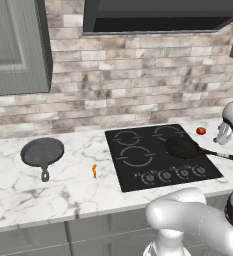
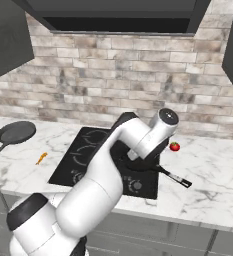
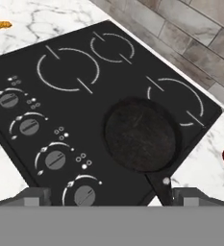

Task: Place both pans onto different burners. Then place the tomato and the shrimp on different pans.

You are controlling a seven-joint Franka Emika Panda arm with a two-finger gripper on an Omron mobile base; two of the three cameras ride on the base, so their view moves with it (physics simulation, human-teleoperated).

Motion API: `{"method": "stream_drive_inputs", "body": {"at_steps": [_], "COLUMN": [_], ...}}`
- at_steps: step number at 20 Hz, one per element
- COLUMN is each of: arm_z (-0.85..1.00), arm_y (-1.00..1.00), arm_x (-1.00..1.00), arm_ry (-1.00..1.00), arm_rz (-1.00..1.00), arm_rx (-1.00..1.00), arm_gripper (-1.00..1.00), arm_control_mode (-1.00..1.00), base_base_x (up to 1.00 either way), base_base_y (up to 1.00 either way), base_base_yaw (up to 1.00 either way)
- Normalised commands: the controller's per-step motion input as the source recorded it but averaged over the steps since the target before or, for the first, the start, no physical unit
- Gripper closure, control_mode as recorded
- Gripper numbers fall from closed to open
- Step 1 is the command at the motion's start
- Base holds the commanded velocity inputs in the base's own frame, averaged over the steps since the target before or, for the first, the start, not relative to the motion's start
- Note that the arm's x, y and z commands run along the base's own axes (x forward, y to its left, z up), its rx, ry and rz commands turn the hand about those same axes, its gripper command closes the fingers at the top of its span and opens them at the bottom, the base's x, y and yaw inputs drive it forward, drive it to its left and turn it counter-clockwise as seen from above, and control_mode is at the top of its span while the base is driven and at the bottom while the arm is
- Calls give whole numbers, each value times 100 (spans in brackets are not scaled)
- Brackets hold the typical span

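A: Glossy black glass, that's your cooktop (image 1: pixel 160 155). Nearest you along its front edge sit four round knobs (image 3: pixel 56 159). Your gripper (image 3: pixel 108 194) hangs above the near right part of the glass, fingers (image 3: pixel 36 196) spread as wide as they go, nothing gripped between them.

B: And the blacker pan?

A: The black pan (image 3: pixel 140 135) lies flat on the right side of the cooktop, on the near right burner as far as you can judge. Its long thin handle (image 1: pixel 219 154) runs out to the right over the edge of the glass, above the marble counter (image 1: pixel 48 190). In the hand view the handle's root passes between your fingertips, untouched.

B: Other burners?

A: Grey rings (image 3: pixel 68 69) show bare on the left half and at the far right (image 3: pixel 177 101), just behind the pan.

B: Food?

A: The shrimp (image 1: pixel 94 171) lies on the marble just left of the cooktop, toward the near edge. The tomato (image 1: pixel 201 131) sits on the marble to the right of the cooktop, toward the far side, near the brick wall (image 1: pixel 138 80).

B: The skillet?

A: The dark grey skillet (image 1: pixel 42 151) rests on the counter well left of the cooktop, its short loop handle pointing toward you. It's apart from the shrimp.
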Motion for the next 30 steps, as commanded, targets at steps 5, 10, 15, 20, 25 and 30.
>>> {"method": "stream_drive_inputs", "body": {"at_steps": [5, 10, 15, 20, 25, 30], "arm_z": [8, 1, 7, 13, 13, 6], "arm_y": [35, 37, 25, 23, 3, 1], "arm_x": [-10, -18, -17, -9, -1, 0], "arm_ry": [0, 0, 3, 3, 0, 0], "arm_rz": [-10, -13, -18, -30, -43, -45], "arm_rx": [0, 0, 4, 12, 13, 14], "arm_gripper": [-100, -100, -100, -100, -100, -100], "arm_control_mode": [-100, -100, -100, -100, -100, -100], "base_base_x": [0, 0, 0, 0, 0, 0], "base_base_y": [0, 0, 0, 0, 0, 0], "base_base_yaw": [0, 0, 0, 0, 0, 0]}}
